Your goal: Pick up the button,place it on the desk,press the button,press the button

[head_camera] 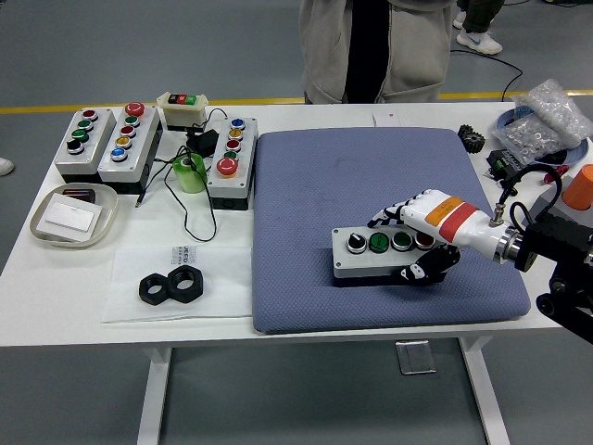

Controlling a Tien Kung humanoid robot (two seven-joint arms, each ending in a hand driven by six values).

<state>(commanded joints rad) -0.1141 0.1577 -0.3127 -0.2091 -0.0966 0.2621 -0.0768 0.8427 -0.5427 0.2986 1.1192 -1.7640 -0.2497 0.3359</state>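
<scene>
Under the right hand, on the blue-grey mat that covers the right half of the tabletop, lies the grey button box with its row of four buttons facing up. The hand is clenched around the box's right end, fingers over the far edge and thumb against the near side, and the box looks flat on the mat or very nearly so.

The main risk I see is in the release: the mat is soft, so if the fingers drag as they let go, the box could skew or tip toward the hand instead of sitting square. A press could go wrong in the same way. The buttons sit close together, and a broad fingertip coming down off-centre might catch two at once or push the light box sliding leftward across the mat rather than depressing a button. The cable near the wrist, to the right of the hand, might also snag during a reach.

As for containers, going from larger to smaller: far to the left of the hand sits a shallow clear tray holding a white card with something dark beneath its far end. Beyond the hand, at the right rear corner, a blue-rimmed dish carries a clear bag of small metal parts. Left of the mat, a small green cup stands among black wires; its contents cannot be made out. The left hand is not visible.
</scene>
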